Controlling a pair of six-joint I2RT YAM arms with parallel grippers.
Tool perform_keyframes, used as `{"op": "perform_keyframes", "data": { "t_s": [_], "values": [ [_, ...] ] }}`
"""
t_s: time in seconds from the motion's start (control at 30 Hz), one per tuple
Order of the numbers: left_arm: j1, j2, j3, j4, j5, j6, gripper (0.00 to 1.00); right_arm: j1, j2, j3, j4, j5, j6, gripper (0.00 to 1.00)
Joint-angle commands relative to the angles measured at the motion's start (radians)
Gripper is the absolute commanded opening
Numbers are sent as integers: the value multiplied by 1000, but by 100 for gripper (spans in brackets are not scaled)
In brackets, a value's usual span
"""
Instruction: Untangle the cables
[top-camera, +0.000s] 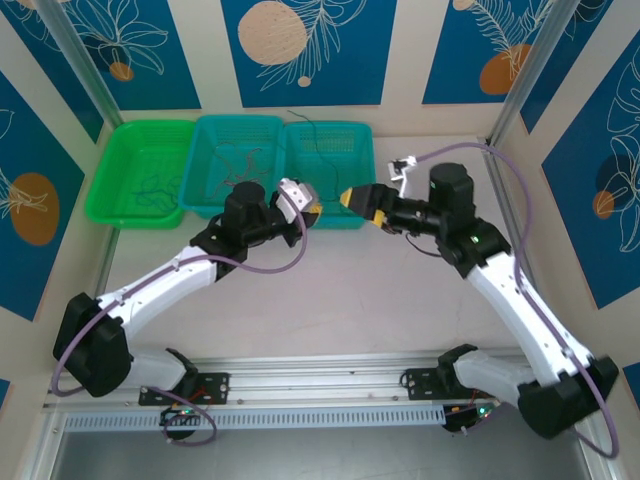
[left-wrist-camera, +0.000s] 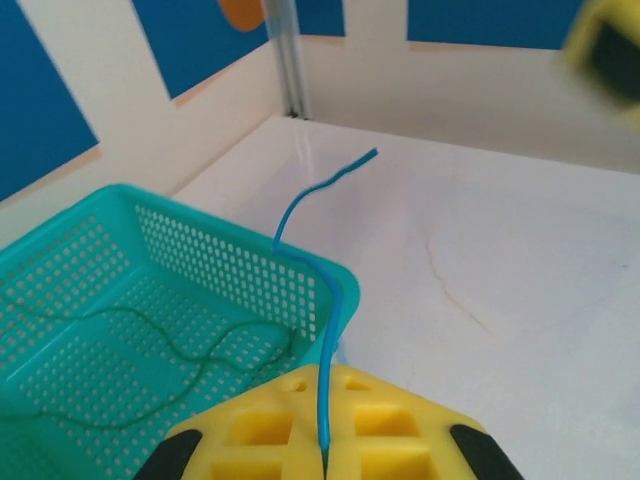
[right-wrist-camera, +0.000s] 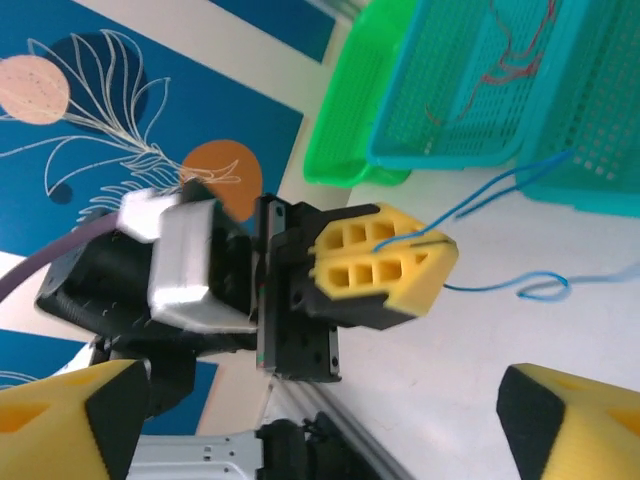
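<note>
- Farthest left, a green basket (top-camera: 110, 200) sits at the back of the table (top-camera: 350, 300), with thin dark cables (top-camera: 155, 190) lying loose on its floor.
- Next to it, rim against rim, stands the middle teal basket (top-camera: 203, 150). From the right wrist a kinked red cable (right-wrist-camera: 510, 50) shows inside it; from above, the strands there are too fine to sort by colour.
- Then comes the right teal basket (top-camera: 365, 150), touching the middle one. A dark green cable (left-wrist-camera: 180, 345) snakes across the mesh floor of what is probably this same basket in the left wrist view.
- Just in front of that basket's near rim, the left gripper (top-camera: 312, 212) hangs above the table with its yellow pads (right-wrist-camera: 385, 262) pressed together on a blue cable (left-wrist-camera: 325, 300).
- From the pinch the blue cable rises past the basket's corner, bends, and ends free in the air over the white table. In the right wrist view one strand of it (right-wrist-camera: 490, 200) reaches toward the basket rim, and another curls into a small loop over the table.
- Close to the right of the left gripper, nose to nose with it and apart, is the right gripper (top-camera: 352, 198). Its yellow fingers (right-wrist-camera: 70, 425) are spread wide with nothing between them, and the blue cable passes clear of them.
</note>
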Motion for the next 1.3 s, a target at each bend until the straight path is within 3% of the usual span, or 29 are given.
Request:
{"op": "perform_keyframes", "data": {
  "t_s": [0.0,0.13,0.33,0.47,0.57,0.73,0.77,0.83,0.93,1.03,1.27],
  "values": [
    [74,-21,40,-61,-23,-113,0,-20,-78,-57,36,162,-96,98],
    [251,15,122,-124,-18,-260,0,-49,-62,-76,92,180,-181,98],
    [543,85,300,-315,-62,-290,0,-52,9,-52,81,152,-179,97],
    [729,236,457,-374,-74,-302,0,-62,17,-46,58,166,-179,97],
    [811,397,618,-442,-155,-277,0,-69,18,-28,15,173,-182,97],
    [875,660,924,-599,-276,-242,0,-80,-7,-15,-56,209,-197,97],
    [882,700,979,-620,-275,-242,14,-84,-15,-17,-67,222,-200,97],
    [890,744,1059,-659,-255,-248,53,-92,-33,-20,-88,247,-205,97],
    [884,711,1049,-648,-185,-277,80,-117,-47,-23,-148,304,-215,97],
    [860,586,907,-566,-151,-299,93,-170,-60,-39,-201,371,-223,97],
    [753,115,331,-323,-131,-374,99,-321,-81,-216,-97,518,-349,98]
  ]
}}
